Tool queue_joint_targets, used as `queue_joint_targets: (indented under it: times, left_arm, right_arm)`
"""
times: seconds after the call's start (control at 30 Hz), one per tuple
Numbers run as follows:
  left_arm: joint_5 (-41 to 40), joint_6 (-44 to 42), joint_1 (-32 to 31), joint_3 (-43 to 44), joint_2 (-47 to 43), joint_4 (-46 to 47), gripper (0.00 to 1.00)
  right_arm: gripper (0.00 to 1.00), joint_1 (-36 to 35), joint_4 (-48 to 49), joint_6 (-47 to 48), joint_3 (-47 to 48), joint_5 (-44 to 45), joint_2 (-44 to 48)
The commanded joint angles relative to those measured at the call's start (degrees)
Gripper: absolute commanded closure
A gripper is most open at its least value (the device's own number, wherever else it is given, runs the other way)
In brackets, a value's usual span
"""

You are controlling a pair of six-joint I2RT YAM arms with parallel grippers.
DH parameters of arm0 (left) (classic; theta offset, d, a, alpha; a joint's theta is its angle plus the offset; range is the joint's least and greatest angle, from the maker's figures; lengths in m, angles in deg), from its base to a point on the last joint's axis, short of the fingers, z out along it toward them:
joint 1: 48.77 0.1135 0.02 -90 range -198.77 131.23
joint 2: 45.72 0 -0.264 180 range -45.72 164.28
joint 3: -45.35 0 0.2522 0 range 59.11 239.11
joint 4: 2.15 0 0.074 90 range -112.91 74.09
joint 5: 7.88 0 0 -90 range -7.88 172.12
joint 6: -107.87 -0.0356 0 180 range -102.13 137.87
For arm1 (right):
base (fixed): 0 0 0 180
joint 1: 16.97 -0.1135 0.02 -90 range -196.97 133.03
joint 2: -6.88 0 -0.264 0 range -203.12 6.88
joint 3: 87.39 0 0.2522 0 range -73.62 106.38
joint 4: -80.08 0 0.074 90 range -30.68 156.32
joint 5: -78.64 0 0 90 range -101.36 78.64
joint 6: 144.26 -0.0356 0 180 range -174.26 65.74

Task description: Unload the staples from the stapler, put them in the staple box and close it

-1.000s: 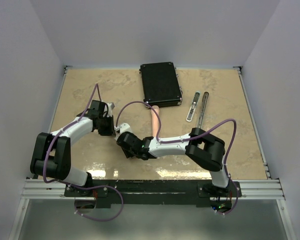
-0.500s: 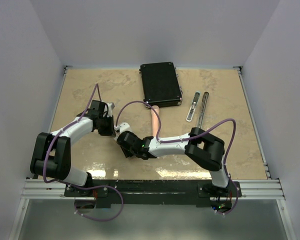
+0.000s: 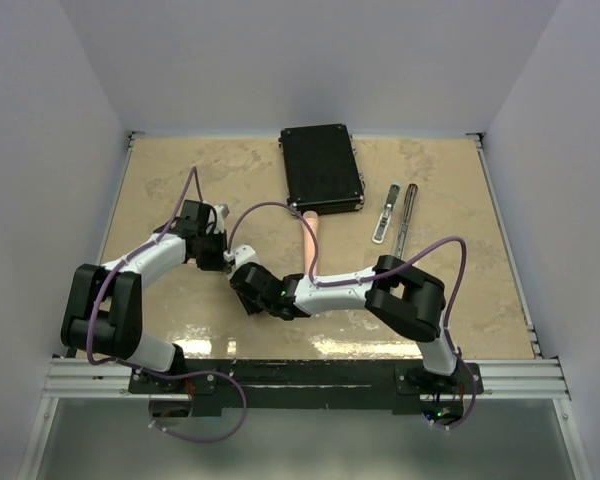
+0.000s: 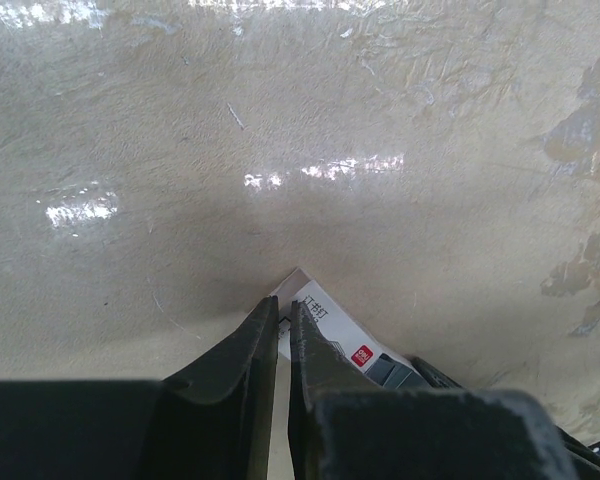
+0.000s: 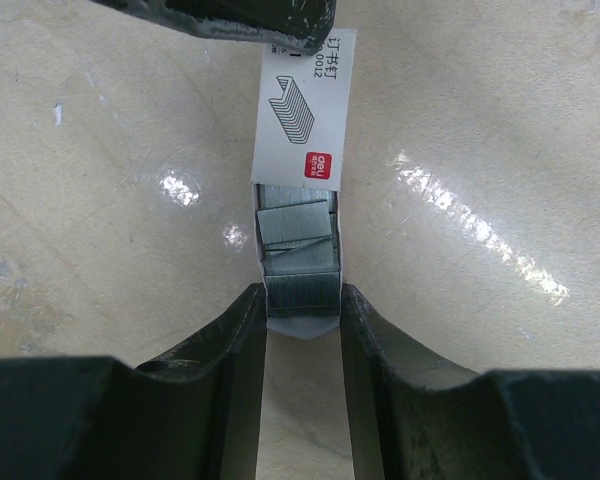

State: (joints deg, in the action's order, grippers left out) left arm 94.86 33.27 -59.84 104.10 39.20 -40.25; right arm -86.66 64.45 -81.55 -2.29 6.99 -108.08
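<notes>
A small white staple box lies on the table between my two grippers. My left gripper [image 4: 283,305] is shut on the printed sleeve [image 4: 325,325] of the box at its corner. My right gripper [image 5: 302,300] is shut on the end of the box's inner tray [image 5: 302,325], a finger on each side. Grey blocks of staples [image 5: 296,250] lie in the tray, partly slid out of the sleeve [image 5: 303,110]. In the top view the two grippers meet left of centre, the left gripper [image 3: 223,262] just behind the right gripper [image 3: 242,278]. The stapler [image 3: 384,213] lies far off at the back right, apart from both grippers.
A black case [image 3: 322,168] lies at the back centre. A pink stick [image 3: 310,240] lies just in front of it, beside my right arm. A thin dark bar [image 3: 407,215] lies next to the stapler. The tan table [image 3: 460,300] has raised edges.
My right arm has shifted slightly to the left. The left arm and the box have hardly moved.
</notes>
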Motion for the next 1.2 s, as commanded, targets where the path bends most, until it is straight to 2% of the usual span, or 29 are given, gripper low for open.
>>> queue_joint_targets:
  times: [0.0,0.63,0.97,1.17]
  left_arm:
    - [1.3,-0.5,-0.4,0.4,0.2,0.4,0.86]
    - [1.5,0.0,-0.9,-0.1,-1.3,0.8,0.88]
    - [3.4,0.0,-1.1,-0.3,-1.3,1.3,0.88]
    - [3.4,0.2,-1.2,-0.3,-1.6,1.5,0.88]
  right_arm:
    - [0.70,0.3,-3.9,0.7,1.0,1.3,-3.3]
    - [0.69,2.2,-6.9,-2.0,2.8,0.8,-2.6]
    - [0.69,2.5,-5.2,1.4,2.3,0.9,-2.8]
    - [0.61,3.5,-6.5,2.0,3.1,2.0,-2.0]
